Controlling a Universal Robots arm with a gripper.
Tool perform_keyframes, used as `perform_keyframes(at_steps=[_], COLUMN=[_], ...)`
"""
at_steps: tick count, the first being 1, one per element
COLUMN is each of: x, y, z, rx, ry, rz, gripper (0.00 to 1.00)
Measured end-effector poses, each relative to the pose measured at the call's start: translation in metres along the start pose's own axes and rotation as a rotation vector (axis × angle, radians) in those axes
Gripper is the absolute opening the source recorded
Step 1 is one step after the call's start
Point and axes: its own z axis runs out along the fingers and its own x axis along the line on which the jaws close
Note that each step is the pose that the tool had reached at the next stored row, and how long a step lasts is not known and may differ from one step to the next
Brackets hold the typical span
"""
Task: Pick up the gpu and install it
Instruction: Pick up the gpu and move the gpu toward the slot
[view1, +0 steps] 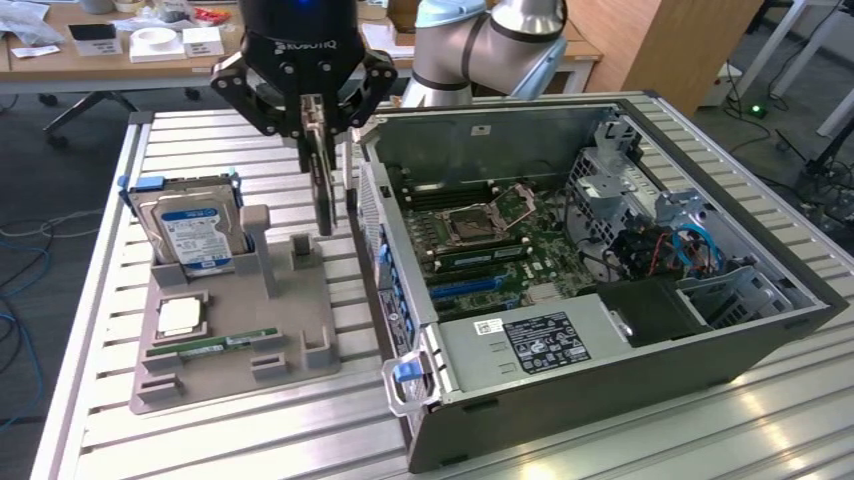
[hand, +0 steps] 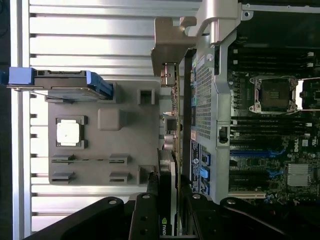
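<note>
Gripper snug on gpu, vert.

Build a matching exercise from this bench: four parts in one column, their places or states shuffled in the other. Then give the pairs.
Parts
1. gpu
2. hard drive
3. processor chip
4. memory stick

Places
A. lying flat in a square pocket of the grey fixture
B. standing upright in blue rails
C. clamped on edge in the gripper
D. lying in a long narrow slot of the fixture

Pairs: 1-C, 2-B, 3-A, 4-D
</note>
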Motion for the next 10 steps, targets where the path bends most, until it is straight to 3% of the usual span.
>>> perform_keyframes(at_steps=[10], x=[-0.037], y=[0.0006], z=[0.0009], rx=[-0.0103], ry=[0.0001], rz=[0.000], gripper=[0.27])
